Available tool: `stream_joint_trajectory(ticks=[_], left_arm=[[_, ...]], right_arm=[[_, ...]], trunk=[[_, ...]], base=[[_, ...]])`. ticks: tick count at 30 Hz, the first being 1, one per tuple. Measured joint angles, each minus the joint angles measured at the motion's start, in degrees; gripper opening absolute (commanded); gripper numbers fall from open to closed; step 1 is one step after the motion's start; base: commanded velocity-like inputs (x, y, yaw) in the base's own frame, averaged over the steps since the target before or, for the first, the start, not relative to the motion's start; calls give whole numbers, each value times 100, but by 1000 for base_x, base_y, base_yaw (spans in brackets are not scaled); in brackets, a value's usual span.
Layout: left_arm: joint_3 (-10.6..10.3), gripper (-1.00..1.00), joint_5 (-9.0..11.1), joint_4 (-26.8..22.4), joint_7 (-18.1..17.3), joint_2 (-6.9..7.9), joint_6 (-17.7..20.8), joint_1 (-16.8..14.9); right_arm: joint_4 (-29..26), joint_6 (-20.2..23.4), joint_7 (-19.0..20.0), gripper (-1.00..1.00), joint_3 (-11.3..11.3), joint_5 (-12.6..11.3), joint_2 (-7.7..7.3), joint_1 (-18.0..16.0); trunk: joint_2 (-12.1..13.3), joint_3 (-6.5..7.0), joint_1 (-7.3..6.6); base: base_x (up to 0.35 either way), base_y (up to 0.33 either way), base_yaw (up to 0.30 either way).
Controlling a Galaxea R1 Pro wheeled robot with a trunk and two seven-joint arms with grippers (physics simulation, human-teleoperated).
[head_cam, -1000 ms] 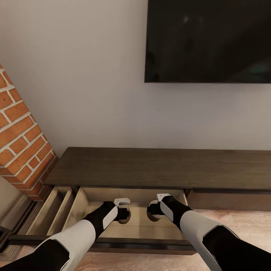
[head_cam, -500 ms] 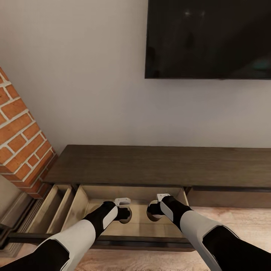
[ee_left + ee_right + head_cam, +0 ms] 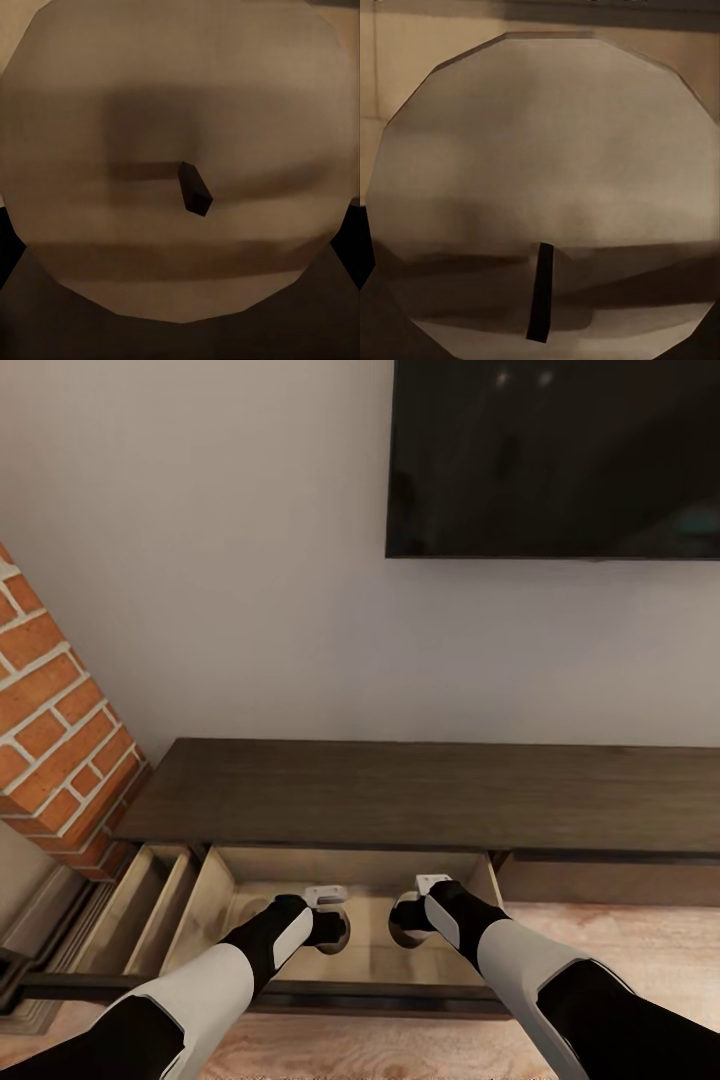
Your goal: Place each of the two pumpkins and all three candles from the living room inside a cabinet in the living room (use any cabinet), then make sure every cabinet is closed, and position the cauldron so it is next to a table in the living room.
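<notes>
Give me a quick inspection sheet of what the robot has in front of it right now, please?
Surface: long dark cabinet, flat top bare, two drawers pulled open.
Job's things: a candle fills the left wrist view, another candle the right wrist view, both over the wide drawer.
Clutter: nothing seen.
Grippers: left pincer and right pincer reach into the wide drawer; jaws cannot be judged.
Cables: nothing seen.
Surroundings: brick column, black screen, pale wall, wooden floor.
</notes>
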Motion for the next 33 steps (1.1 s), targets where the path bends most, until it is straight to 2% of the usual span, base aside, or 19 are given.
stream_joint_trajectory(ticks=[2, 8, 10, 16, 21, 33], left_arm=[[2, -100, -7, -2, -2, 0, -2, -2], [4, -100, -16, 5, -4, 0, -142, -3], [7, -100, 5, 17, 4, 0, -359, -2], [16, -100, 14, 41, 6, 0, -532, -5], [16, -100, 30, 75, 7, 0, -892, -1], [20, -100, 25, 77, -4, 0, -890, -1]], right_arm=[[30, -94, 1, -100, -2, -3, 11, 0], [266, -567, 8, -100, -29, -32, 199, 0], [283, -611, 6, -100, 3, -8, 199, 0], [294, -631, 6, -100, 2, -8, 199, 0], [294, -632, 6, -100, 2, -8, 199, 0], [293, -632, 6, -100, 2, -8, 199, 0]], trunk=[[0, -18, 0], [0, -73, 0], [0, -92, 0], [0, -147, 0], [0, -193, 0], [0, -303, 0]], base=[[0, 0, 0], [0, 0, 0], [0, 0, 0], [0, 0, 0], [0, 0, 0], [0, 0, 0]])
